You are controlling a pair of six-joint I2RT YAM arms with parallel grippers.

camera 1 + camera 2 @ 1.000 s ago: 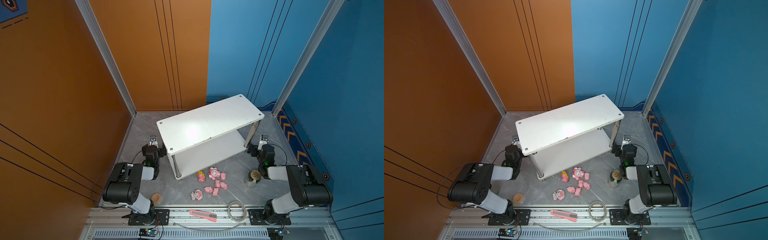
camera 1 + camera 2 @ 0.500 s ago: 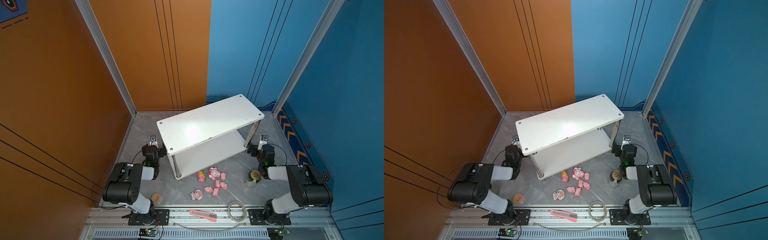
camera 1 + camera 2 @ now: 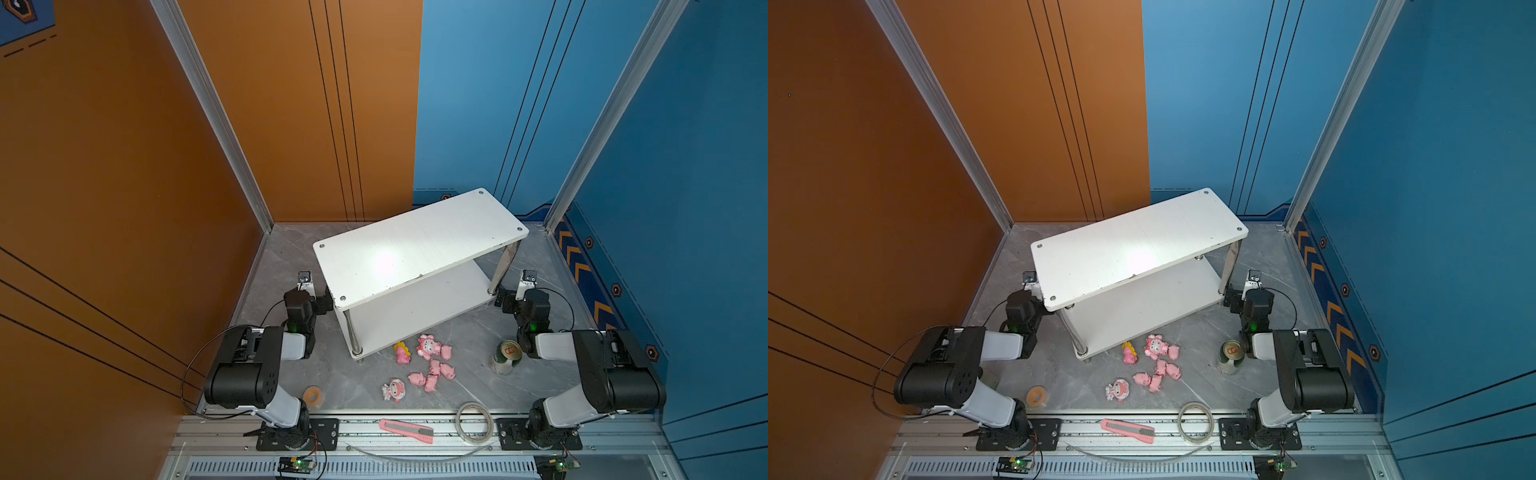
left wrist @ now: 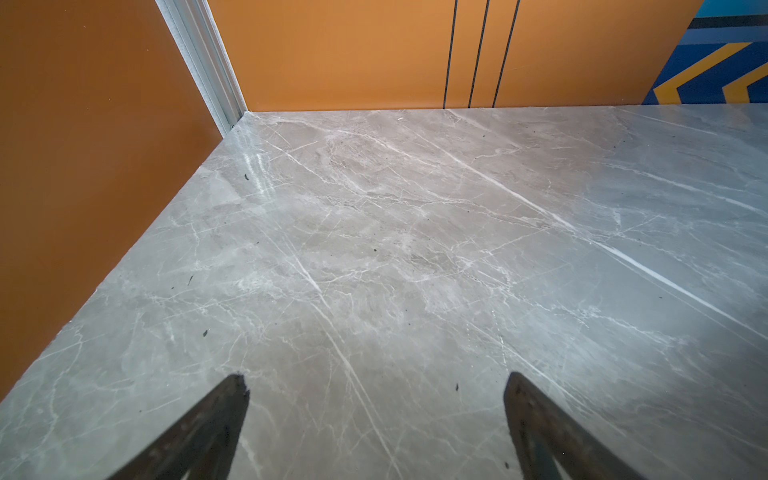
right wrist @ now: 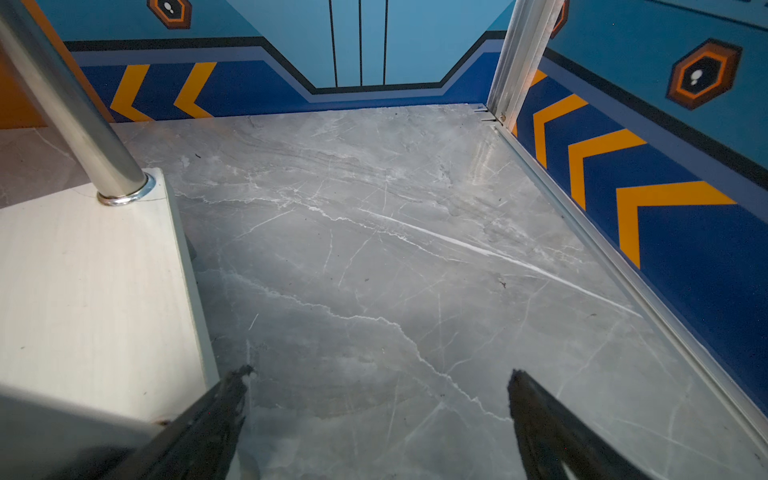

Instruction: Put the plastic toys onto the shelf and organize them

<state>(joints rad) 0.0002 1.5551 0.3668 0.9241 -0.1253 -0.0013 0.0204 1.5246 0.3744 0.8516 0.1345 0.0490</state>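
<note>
The white two-tier shelf [image 3: 415, 245] [image 3: 1133, 249] stands askew in the middle of the grey marble floor. The plastic toys lie in front of it: a yellow-faced figurine [image 3: 401, 353], a pink-white one [image 3: 428, 347], a white-pink one [image 3: 394, 390], and several tiny pink pigs [image 3: 436, 372] [image 3: 1158, 374]. My left gripper [image 4: 376, 380] is open over bare floor, left of the shelf's near corner. My right gripper [image 5: 378, 374] is open too, one finger beside the lower board [image 5: 83, 291] and its chrome leg [image 5: 70, 108]. Neither wrist view shows a toy.
A green can [image 3: 505, 356] stands just in front of the right arm's wrist [image 3: 532, 307]. A small tape roll [image 3: 313, 395] lies near the left arm's base. A pink utility knife [image 3: 406, 430] and a clear ring [image 3: 476, 422] rest on the front rail. Walls close three sides.
</note>
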